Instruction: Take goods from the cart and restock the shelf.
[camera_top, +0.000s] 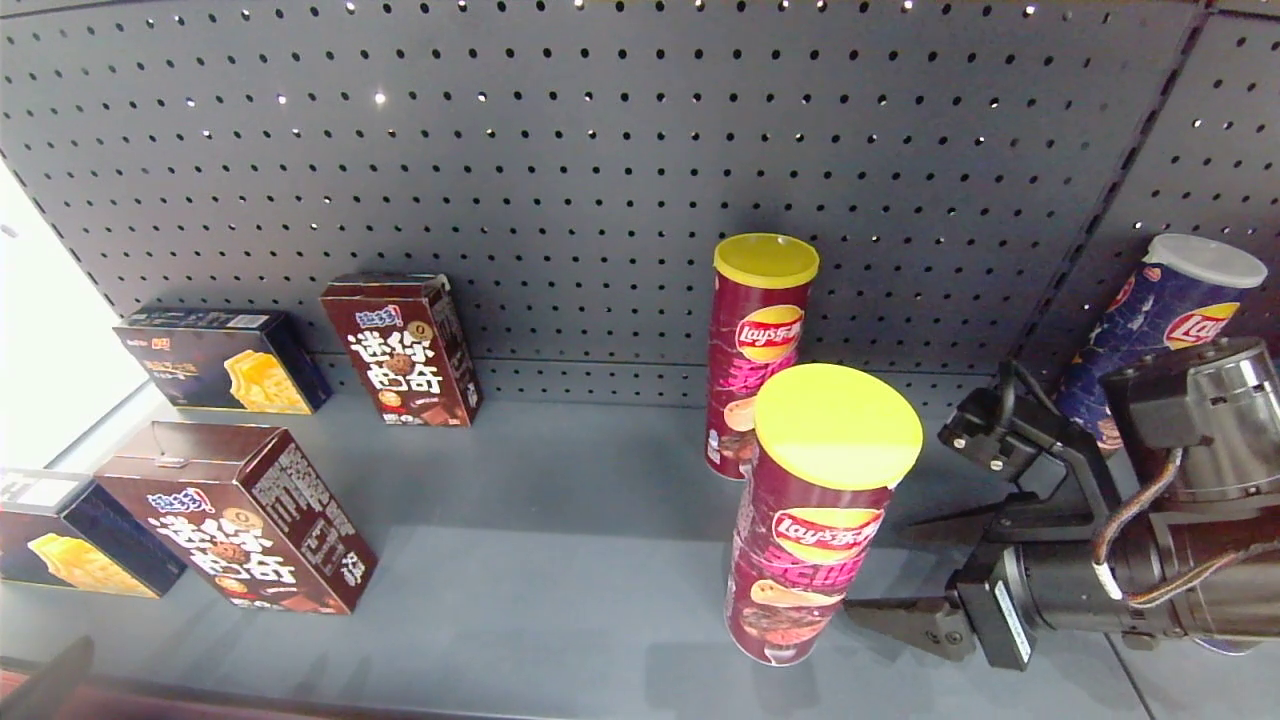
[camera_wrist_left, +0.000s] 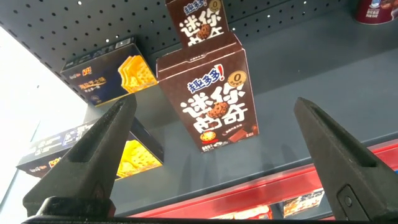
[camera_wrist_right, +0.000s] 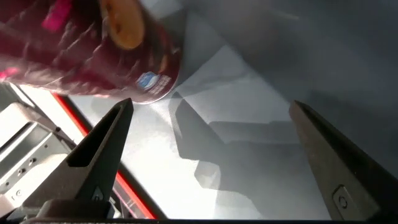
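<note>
Two maroon chip cans with yellow lids stand upright on the grey shelf (camera_top: 560, 560), a front can (camera_top: 815, 520) and a rear can (camera_top: 758, 350) behind it. My right gripper (camera_top: 885, 570) lies just right of the front can, open and empty, one fingertip against the can. The right wrist view has that gripper (camera_wrist_right: 211, 155) open over the shelf floor, with the front can (camera_wrist_right: 93, 50) off to one side. My left gripper (camera_wrist_left: 211, 168) is open and empty before the shelf's red front edge (camera_wrist_left: 249, 193), facing a brown cookie box (camera_wrist_left: 211, 99).
A blue chip can (camera_top: 1160, 320) stands at the right near the pegboard. On the left stand two brown cookie boxes (camera_top: 240, 520) (camera_top: 400, 350) and two dark blue cracker boxes (camera_top: 225, 360) (camera_top: 70, 540). Bare shelf floor lies between boxes and cans.
</note>
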